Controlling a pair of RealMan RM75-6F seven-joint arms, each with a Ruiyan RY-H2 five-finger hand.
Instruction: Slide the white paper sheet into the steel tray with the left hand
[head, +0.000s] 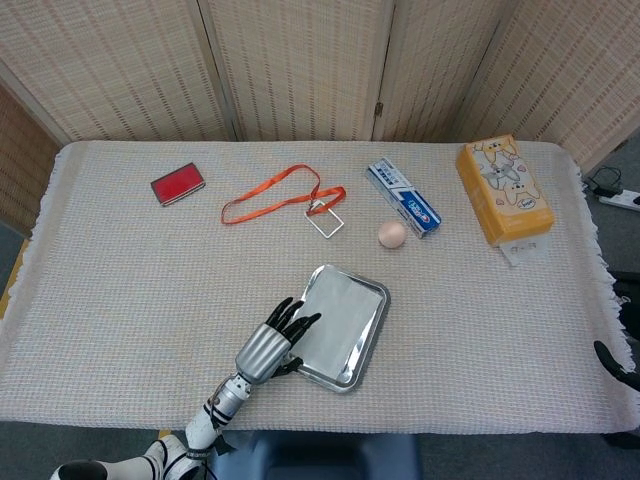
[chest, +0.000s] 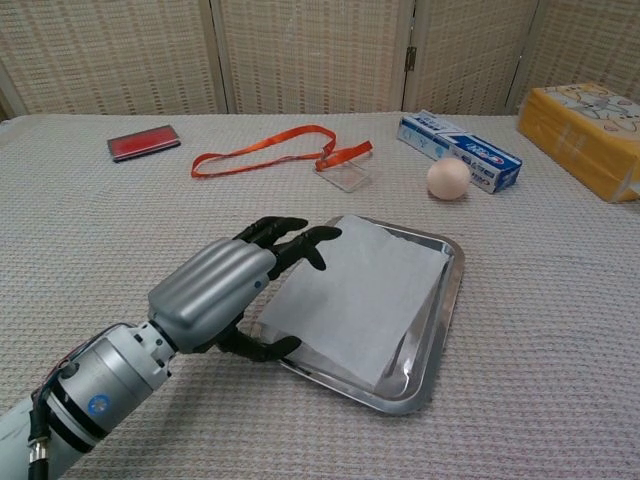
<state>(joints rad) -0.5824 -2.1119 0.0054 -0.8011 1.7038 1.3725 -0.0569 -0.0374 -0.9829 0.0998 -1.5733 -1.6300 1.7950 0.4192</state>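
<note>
On the woven cloth (chest: 560, 330), left hand (chest: 215, 290) fingers (chest: 300, 243) spread over white paper sheet (chest: 355, 295).

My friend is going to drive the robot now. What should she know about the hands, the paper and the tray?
Left hand: fingers spread, resting at the near-left edge of the white paper sheet, gripping nothing.
Right hand: only a dark bit shows at the right table edge in the head view; cannot tell open or shut.
The sheet lies in the steel tray, its near-left edge reaching the tray's rim by the hand.
Done: paper is about in.
Left: probably nudge that edge flat, then lift the left hand away.
</note>
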